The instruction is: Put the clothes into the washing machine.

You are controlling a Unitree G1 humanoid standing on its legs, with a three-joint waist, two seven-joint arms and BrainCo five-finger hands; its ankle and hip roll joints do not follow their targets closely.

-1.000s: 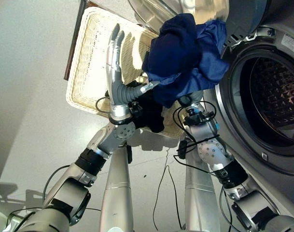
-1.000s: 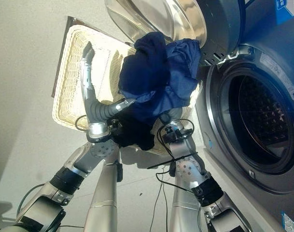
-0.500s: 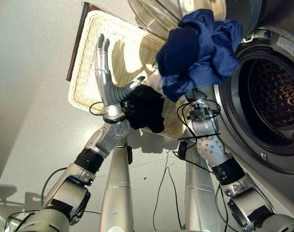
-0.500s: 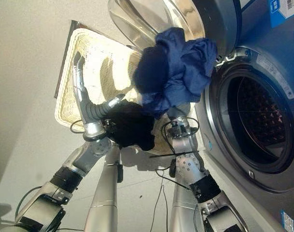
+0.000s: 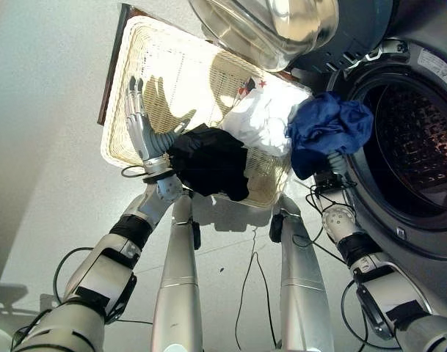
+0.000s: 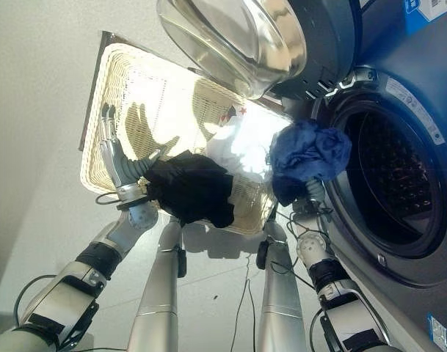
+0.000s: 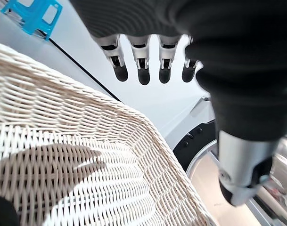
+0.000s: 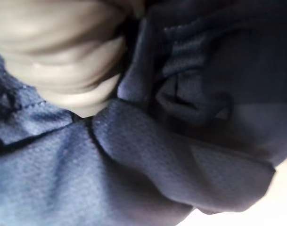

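A crumpled blue garment (image 5: 327, 132) hangs at the left rim of the washing machine's round opening (image 5: 418, 139), just outside the drum. My right arm (image 5: 339, 220) rises beneath it, and the hand is buried in the cloth, which also shows in the right wrist view (image 8: 181, 122). My left hand (image 5: 139, 125) is open, fingers (image 7: 141, 70) straight, held over the left part of the wicker basket (image 5: 114, 139). A black garment (image 5: 208, 161) and a white garment (image 5: 263, 117) lie in the basket, the black one beside my left wrist.
The washer's glass door (image 5: 267, 29) stands swung open above the basket's far edge. The grey machine front (image 5: 429, 242) fills the right side. Light floor (image 5: 40, 147) lies left of the basket.
My right arm has carried the blue garment from above the basket rightward and down to the washer's opening, uncovering the white garment. My left hand has drifted left over the basket.
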